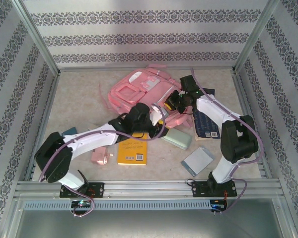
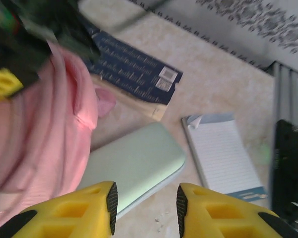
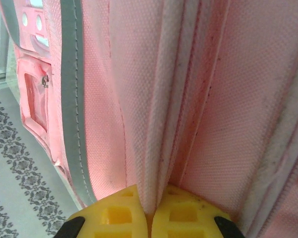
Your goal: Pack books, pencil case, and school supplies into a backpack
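Your right tool [image 3: 149, 214] is clamped on a fold of the large pink fabric backpack [image 1: 139, 89] on the desk [image 1: 79, 104]. Your left tool [image 2: 145, 206] hangs empty, jaws parted, over the pale mint-green oblong pencil case [image 2: 139, 163] just beside it. That thin pinch may slip, letting the bag sag shut.

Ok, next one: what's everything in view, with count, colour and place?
backpack: one, pink, table centre-back.
paperback: one, yellow-orange, in front of the backpack.
navy book: at least one, right of the backpack.
pencil case: one, mint-green, between paperback and navy book.
lined pad: one, grey-blue, near right.
boxy item: one, pink, left of the paperback.
small piece: one, teal, far left.
left arm: one, black-white, jaws open, empty, by the backpack.
right arm: one, black-white, jaws shut on backpack fabric.
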